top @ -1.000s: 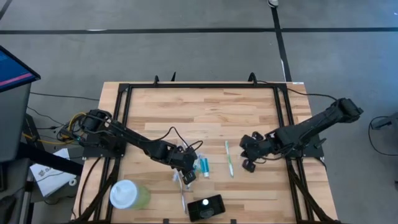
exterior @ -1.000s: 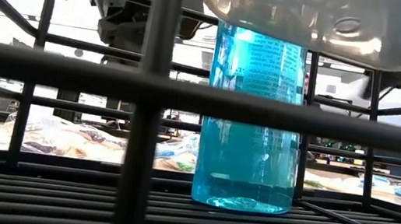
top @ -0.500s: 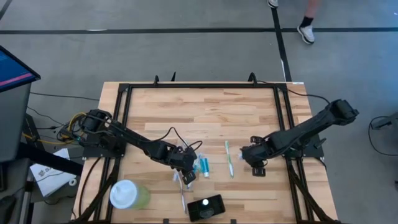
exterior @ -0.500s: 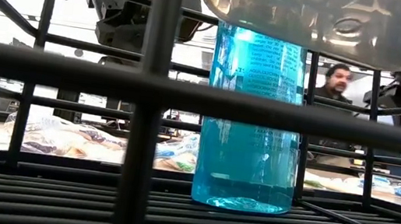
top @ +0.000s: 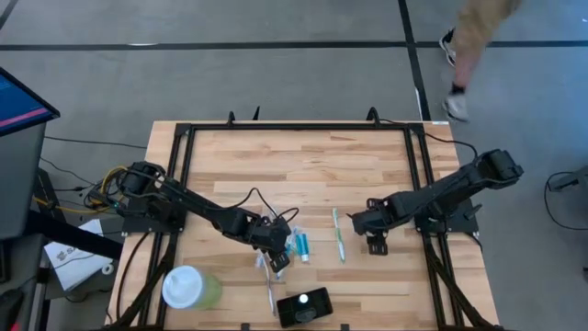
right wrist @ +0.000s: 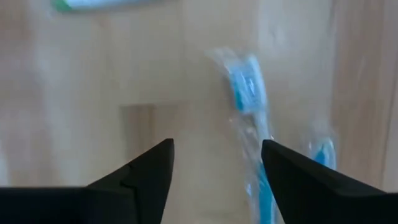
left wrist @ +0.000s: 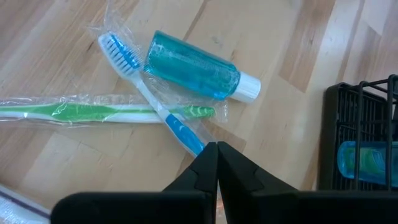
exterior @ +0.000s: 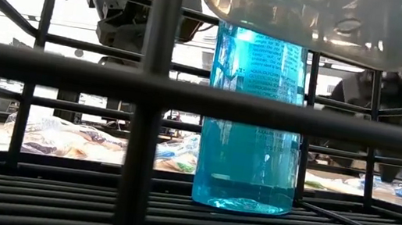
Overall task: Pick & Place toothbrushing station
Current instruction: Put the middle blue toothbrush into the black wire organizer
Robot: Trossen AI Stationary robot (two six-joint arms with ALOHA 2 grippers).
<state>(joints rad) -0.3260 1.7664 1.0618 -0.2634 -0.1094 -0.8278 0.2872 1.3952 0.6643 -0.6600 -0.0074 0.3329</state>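
A blue toothbrush (left wrist: 143,93) in a clear wrapper, a green toothbrush (left wrist: 93,111) and a teal tube (left wrist: 193,65) lie together on the wooden table. My left gripper (left wrist: 216,149) (top: 277,250) is shut above the blue toothbrush's handle end. The black holder (top: 304,306) (left wrist: 357,124) stands at the table's near edge with a teal tube (left wrist: 367,158) inside it. Another wrapped toothbrush (top: 338,235) (right wrist: 249,93) lies right of the tubes. My right gripper (top: 366,228) (right wrist: 214,155) is open and empty, just right of that toothbrush. My left gripper has its shut fingertips above the blue toothbrush's handle end (left wrist: 194,142). The fingers come from above, slanting down. The toothbrush lies flat on the table, across the green one.
A pale green cup with a white lid (top: 188,287) stands at the near left. A further toothbrush (top: 270,287) lies near the holder. The black frame rails (top: 299,127) run round the table. In the low view, wire bars and a blue bottle (exterior: 253,120) fill the picture.
My right gripper has come down toward the table and opened. My left gripper and the toothbrushes have kept still. A person has walked past beyond the table's far right corner.
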